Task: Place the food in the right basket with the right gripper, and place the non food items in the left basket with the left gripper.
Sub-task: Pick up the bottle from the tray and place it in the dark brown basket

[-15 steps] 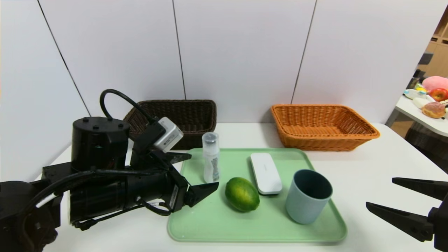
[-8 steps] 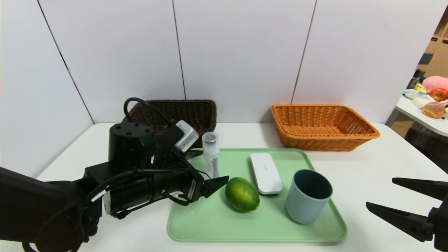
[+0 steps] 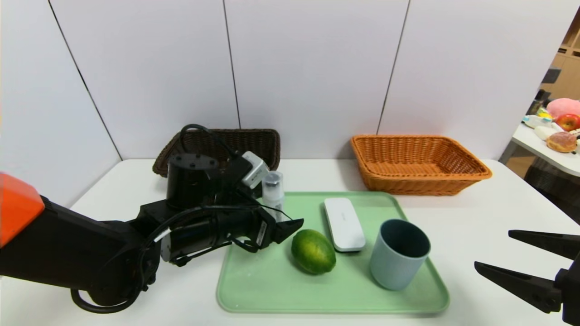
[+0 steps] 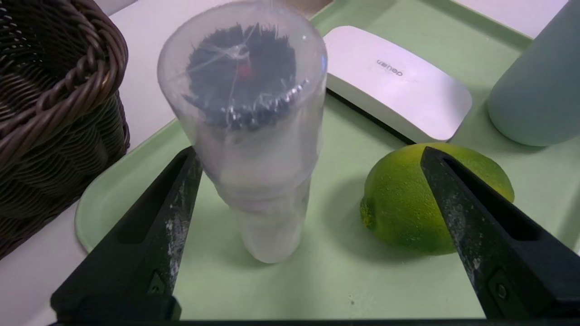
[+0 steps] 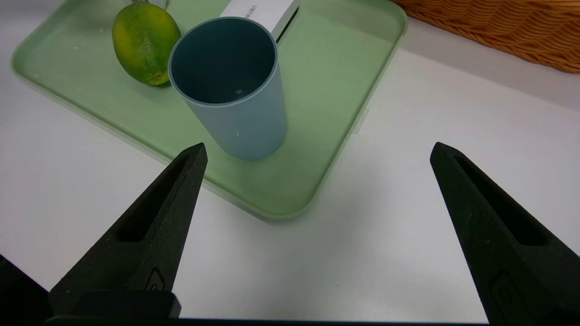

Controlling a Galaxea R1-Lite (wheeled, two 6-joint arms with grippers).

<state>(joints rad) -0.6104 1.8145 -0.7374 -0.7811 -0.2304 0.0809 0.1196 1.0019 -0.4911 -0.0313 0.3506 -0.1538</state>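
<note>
A green tray [image 3: 272, 290] holds a clear plastic bottle [image 3: 273, 190], a green lime [image 3: 313, 251], a flat white case [image 3: 344, 224] and a grey-blue cup [image 3: 398, 253]. My left gripper [image 3: 278, 213] is open low over the tray's left part. The upright bottle [image 4: 253, 136] stands between its fingers, close to one; the other finger overlaps the lime [image 4: 403, 203]. Nothing is gripped. The dark brown left basket [image 3: 253, 147] sits behind the left arm, the orange-tan right basket [image 3: 417, 163] at the back right. My right gripper [image 3: 493, 249] hangs open over the table right of the tray, near the cup [image 5: 231, 86].
A side table [image 3: 543, 154] at the far right carries an apple [image 3: 567, 121], a doughnut [image 3: 561, 141] and other items. White wall panels close the back. The left basket's rim [image 4: 45, 113] lies just beside the left gripper [image 4: 309, 151].
My left arm has reached forward and right, bringing its open fingers from beside the tray's left edge to either side of the bottle. The right gripper has stayed still.
</note>
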